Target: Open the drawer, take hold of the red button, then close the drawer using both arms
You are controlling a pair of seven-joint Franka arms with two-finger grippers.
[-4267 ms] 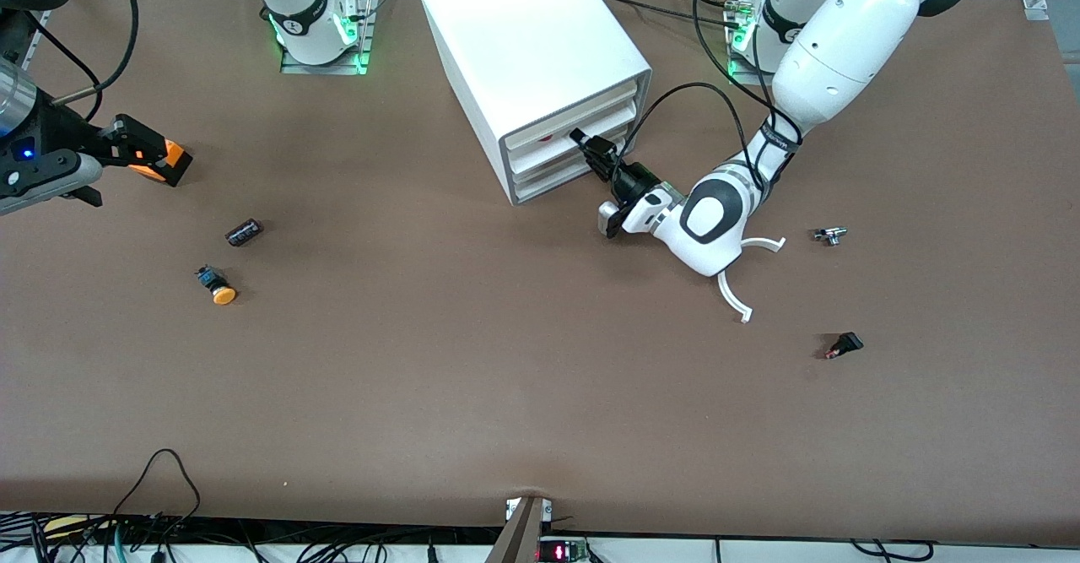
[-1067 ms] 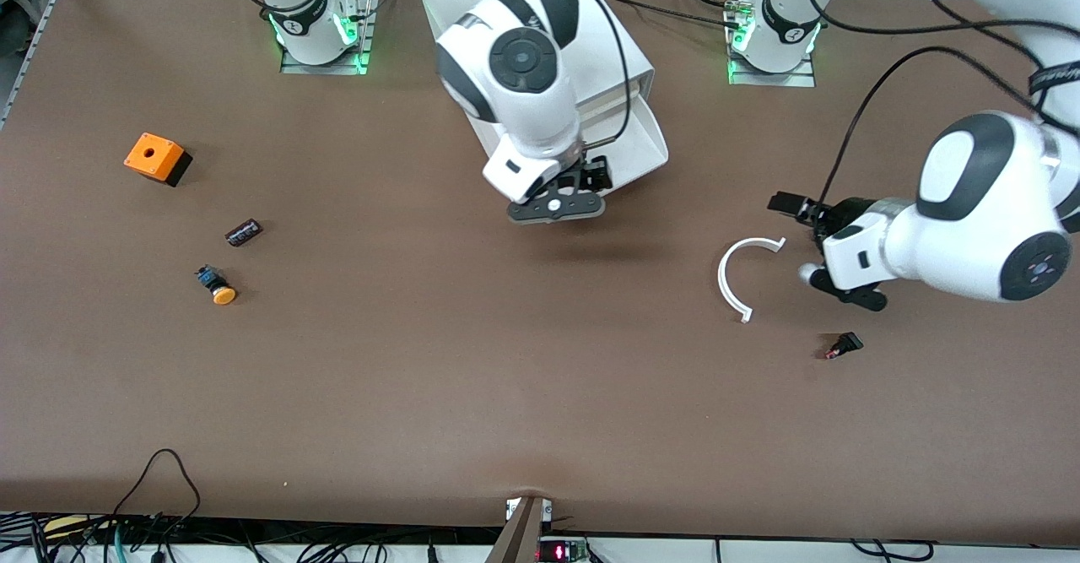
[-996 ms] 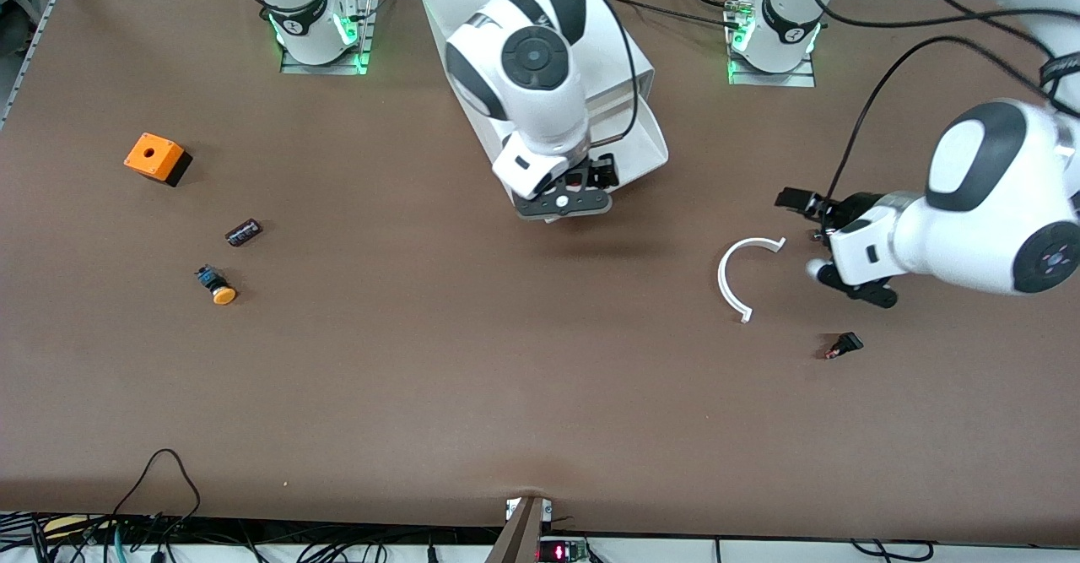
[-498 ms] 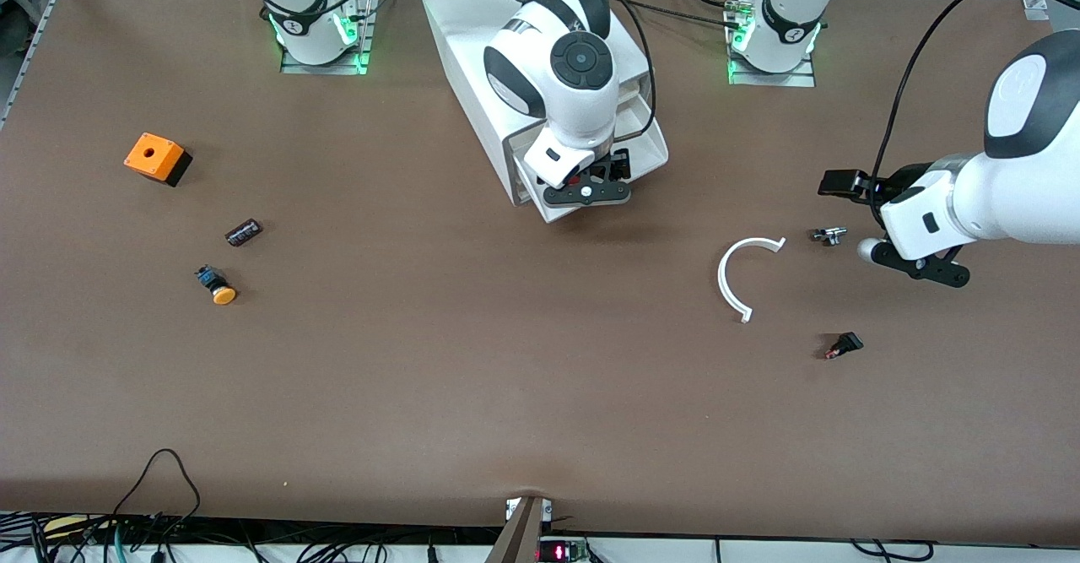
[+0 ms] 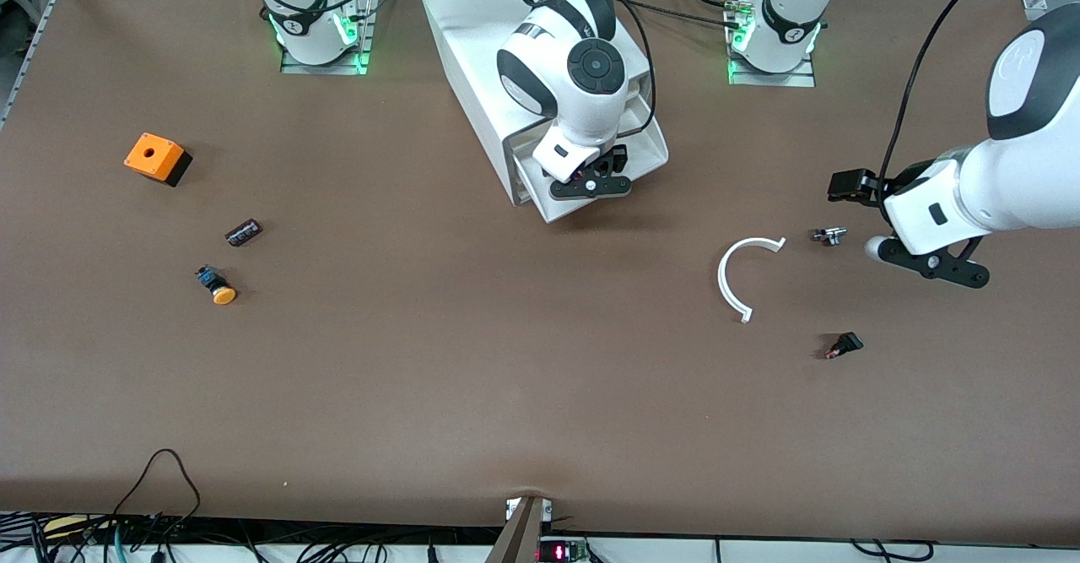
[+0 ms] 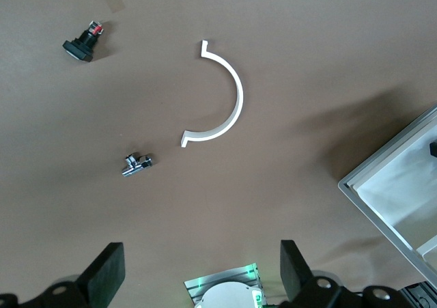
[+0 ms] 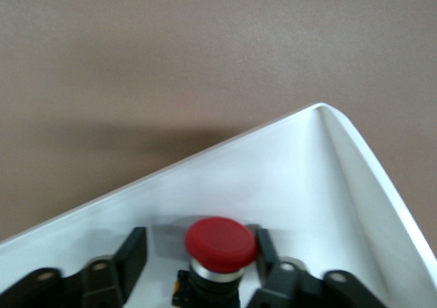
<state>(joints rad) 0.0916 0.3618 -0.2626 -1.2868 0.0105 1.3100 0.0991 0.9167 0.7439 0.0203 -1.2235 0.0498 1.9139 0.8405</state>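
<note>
While the drawer [image 5: 645,149] stands pulled out of the cabinet [image 5: 523,48], the right pincer [image 7: 198,263] reaches inside, fingers apart either side of the red button [image 7: 220,243]; closing on it comes next. The left pincer [image 6: 198,277], spread wide, waits over the table [image 5: 422,360].

button [image 7: 220,244] in drawer [image 7: 300,178] — gripper [image 7: 198,253] astride
</note>
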